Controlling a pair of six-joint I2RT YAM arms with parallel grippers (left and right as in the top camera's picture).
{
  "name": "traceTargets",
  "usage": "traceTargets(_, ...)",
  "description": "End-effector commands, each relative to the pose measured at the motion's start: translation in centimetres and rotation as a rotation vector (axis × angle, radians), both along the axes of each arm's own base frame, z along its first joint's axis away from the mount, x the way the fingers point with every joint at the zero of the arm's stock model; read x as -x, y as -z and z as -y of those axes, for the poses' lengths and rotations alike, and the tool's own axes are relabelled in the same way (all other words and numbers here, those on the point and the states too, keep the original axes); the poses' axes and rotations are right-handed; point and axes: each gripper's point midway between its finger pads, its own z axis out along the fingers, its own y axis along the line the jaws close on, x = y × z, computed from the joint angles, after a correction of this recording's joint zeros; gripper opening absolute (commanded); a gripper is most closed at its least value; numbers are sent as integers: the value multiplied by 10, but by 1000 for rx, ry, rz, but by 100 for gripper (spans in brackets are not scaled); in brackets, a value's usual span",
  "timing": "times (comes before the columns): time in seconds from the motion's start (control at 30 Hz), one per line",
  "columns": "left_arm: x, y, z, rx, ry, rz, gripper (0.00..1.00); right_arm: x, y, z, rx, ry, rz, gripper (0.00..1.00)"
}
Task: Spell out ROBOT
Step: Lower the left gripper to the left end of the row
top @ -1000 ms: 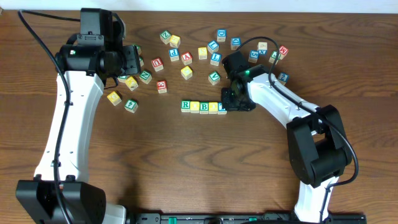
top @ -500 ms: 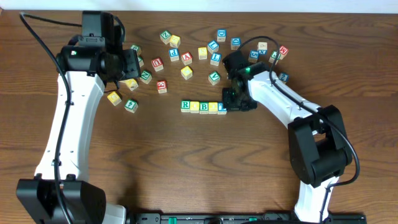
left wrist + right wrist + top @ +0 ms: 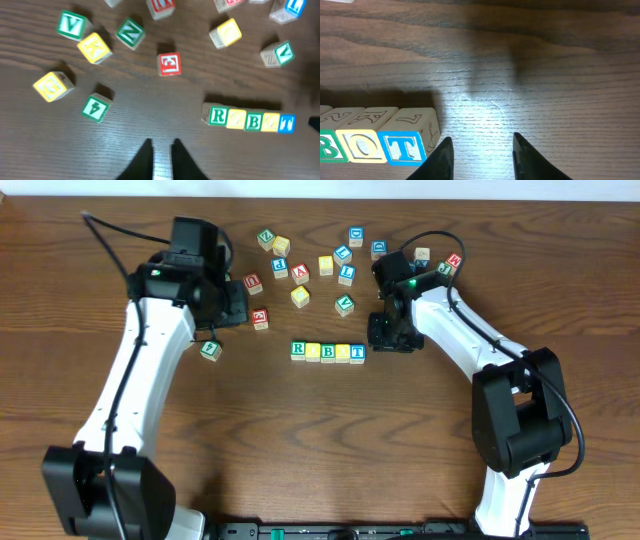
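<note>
The word stands spelled in a straight row in the middle of the table [image 3: 300, 440]. The green R cube [image 3: 217, 116] is at the left end. After it come the first yellow cube [image 3: 236, 119], the green B cube [image 3: 254, 121], the second yellow cube [image 3: 271, 121] and, at the right end, the blue T cube [image 3: 287, 122]. Each touches its neighbour.

The right fingers [image 3: 532, 162] are spread apart with only bare wood between them. They sit just to the right of the T cube without touching it, and they grasp nothing. The left fingers [image 3: 142, 160] are clenched almost together on nothing, above bare table to the near left of the row. A green 4 cube [image 3: 95, 107] and a red-lettered cube [image 3: 169, 64] lie loose beyond them.

By my reading the placing step is over and the task is as good as done. The next move brings the left fingers down to the left end of the row. The right arm should stay where it is so no finger clips the T cube and breaks the line.
</note>
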Motion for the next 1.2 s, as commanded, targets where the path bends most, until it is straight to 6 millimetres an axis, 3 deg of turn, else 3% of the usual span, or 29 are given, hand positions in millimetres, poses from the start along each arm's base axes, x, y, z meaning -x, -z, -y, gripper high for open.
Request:
traceTargets(0.0, 4, 24, 11, 0, 31, -74, 8, -9, -15, 3, -17, 8, 40, 35)
traceTargets(0.33, 9, 67, 29, -34, 127, -192, 7, -9, -15, 3, -16, 8, 40, 38)
traceTargets(0.5, 16, 86, 50, 16, 238, -244, 8, -10, -15, 4, -10, 9, 43, 40)
traceTargets(0.73, 21, 111, 53, 16, 251, -314, 7, -10, -15, 4, -10, 9, 43, 44)
traceTargets(0.9, 24, 119, 64, 68, 313, -335, 8, -10, -15, 5, -5, 10, 44, 46)
traceTargets(1.17, 25, 128, 63, 64, 329, -354, 7, -10, -15, 5, -6, 10, 44, 49)
